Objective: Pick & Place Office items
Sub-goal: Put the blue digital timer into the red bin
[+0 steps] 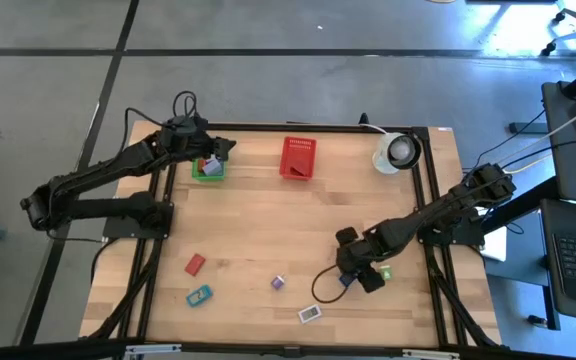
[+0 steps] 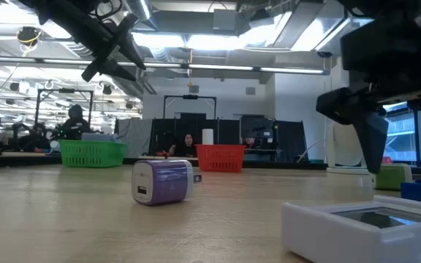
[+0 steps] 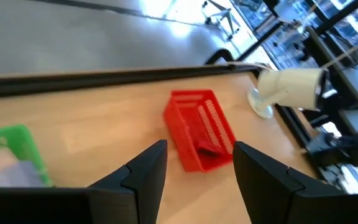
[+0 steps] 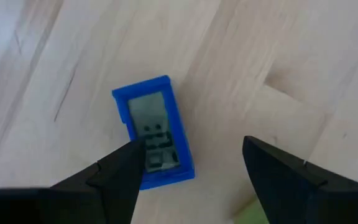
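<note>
The wooden surface (image 1: 268, 220) is carrying a red basket (image 1: 299, 157) and a green basket (image 1: 208, 168) along its far edge. The left gripper (image 3: 194, 171) is hovering above the green basket, its fingers partly open and holding nothing. The right gripper (image 4: 188, 165) is hanging low near the front right, fingers wide, one finger (image 4: 120, 177) overlapping the blue item (image 4: 154, 130) lying flat there.
</note>
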{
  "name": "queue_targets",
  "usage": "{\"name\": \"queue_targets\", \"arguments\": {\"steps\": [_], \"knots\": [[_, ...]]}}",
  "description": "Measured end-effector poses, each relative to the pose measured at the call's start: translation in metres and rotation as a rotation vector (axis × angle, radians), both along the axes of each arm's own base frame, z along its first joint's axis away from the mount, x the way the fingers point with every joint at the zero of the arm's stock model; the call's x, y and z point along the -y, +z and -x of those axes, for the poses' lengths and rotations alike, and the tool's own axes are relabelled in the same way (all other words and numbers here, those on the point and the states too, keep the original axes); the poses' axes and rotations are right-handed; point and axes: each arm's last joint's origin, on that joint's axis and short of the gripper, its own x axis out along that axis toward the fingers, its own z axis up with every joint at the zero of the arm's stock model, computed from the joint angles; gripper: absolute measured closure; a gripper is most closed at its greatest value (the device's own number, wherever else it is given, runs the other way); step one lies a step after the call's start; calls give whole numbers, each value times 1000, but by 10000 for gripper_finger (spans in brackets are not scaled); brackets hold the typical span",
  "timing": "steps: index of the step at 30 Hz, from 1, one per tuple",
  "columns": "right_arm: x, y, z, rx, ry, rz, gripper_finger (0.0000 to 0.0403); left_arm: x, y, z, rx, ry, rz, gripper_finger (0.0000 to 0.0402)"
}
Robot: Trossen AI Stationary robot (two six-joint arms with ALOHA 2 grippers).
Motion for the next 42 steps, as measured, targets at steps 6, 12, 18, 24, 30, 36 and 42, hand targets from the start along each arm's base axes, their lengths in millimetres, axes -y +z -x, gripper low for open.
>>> {"name": "queue_targets", "arguments": {"steps": [6, 12, 18, 24, 30, 36, 42], "knots": [[-9, -1, 4, 9, 7, -27, 134, 14, 0, -9, 21, -66, 30, 224], [-21, -4, 4, 41, 39, -43, 134, 27, 0, -16, 8, -88, 7, 224], [-26, -16, 1, 44, 40, -8, 134, 38, 0, -20, -1, -88, -16, 224], [-27, -25, -2, 49, 28, 24, 134, 44, 1, -22, -1, -100, -30, 224], [-27, -28, -3, 51, 23, 49, 137, 47, 1, -23, -3, -111, -34, 224], [-28, -28, -3, 54, 22, 49, 177, 48, 1, -24, 7, -94, -23, 224], [-28, -29, -4, 37, -73, 21, 244, 52, 1, -25, 8, -116, -21, 224]]}}
